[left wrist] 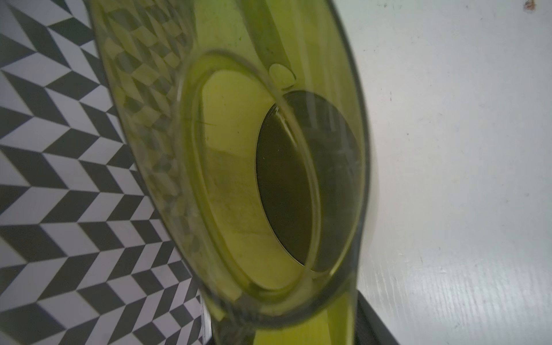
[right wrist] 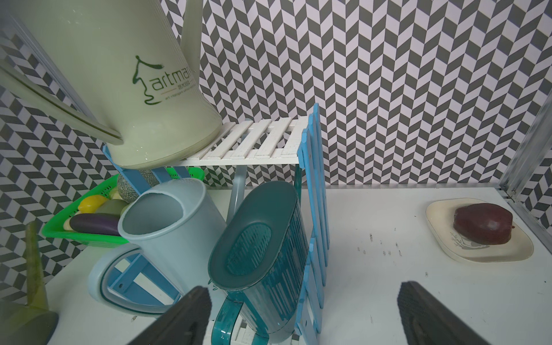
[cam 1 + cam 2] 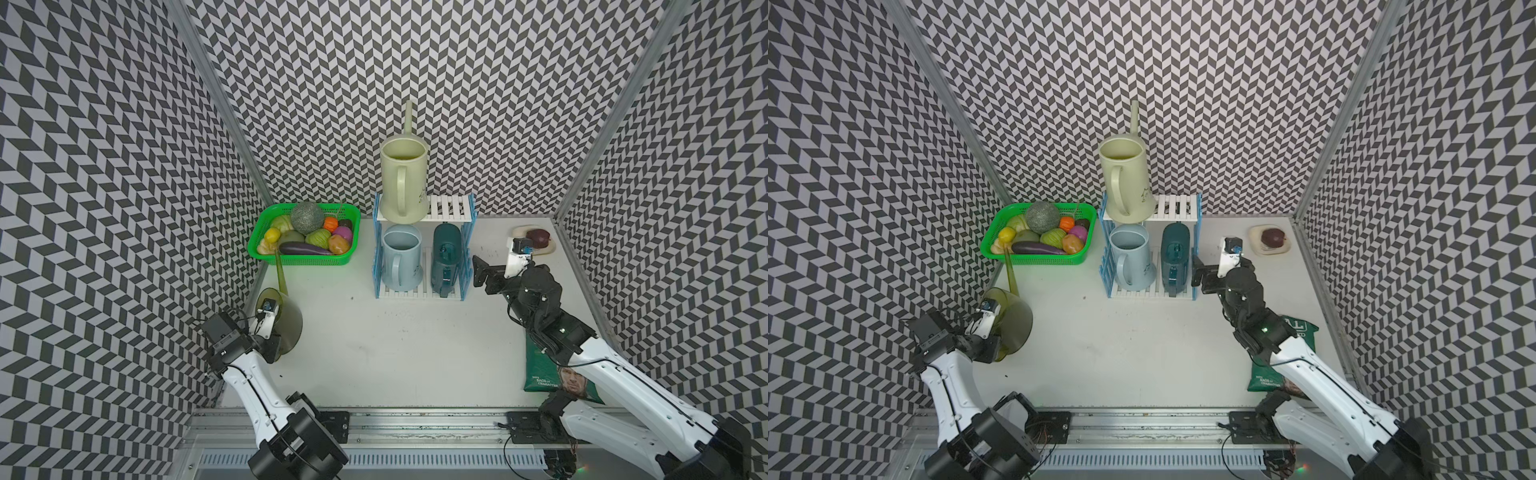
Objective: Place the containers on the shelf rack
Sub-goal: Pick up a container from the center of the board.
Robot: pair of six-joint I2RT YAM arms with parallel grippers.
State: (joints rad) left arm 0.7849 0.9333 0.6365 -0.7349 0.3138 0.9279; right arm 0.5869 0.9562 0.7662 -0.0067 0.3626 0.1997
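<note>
A translucent olive-green jug (image 3: 289, 328) (image 3: 1015, 328) stands near the left wall, its thin spout reaching toward the basket. It fills the left wrist view (image 1: 239, 179). My left gripper (image 3: 272, 347) (image 3: 988, 349) is at its handle, fingers half open and closing. On the shelf rack (image 3: 451, 208) (image 3: 1177, 205) (image 2: 260, 140), a cream jug (image 3: 403, 183) (image 2: 134, 74) sits on the top tier. A light blue jug (image 3: 401, 257) (image 2: 170, 233) and a dark teal jug (image 3: 445, 257) (image 2: 263, 254) sit below. My right gripper (image 3: 478, 270) (image 2: 303, 298) is open beside the rack's right panel, holding nothing.
A green mesh basket (image 3: 305, 259) of fruit and vegetables stands left of the rack. A cream dish (image 3: 548, 249) with a dark red fruit sits at the back right. A green bag (image 3: 540, 374) lies under the right arm. Patterned walls close in on three sides.
</note>
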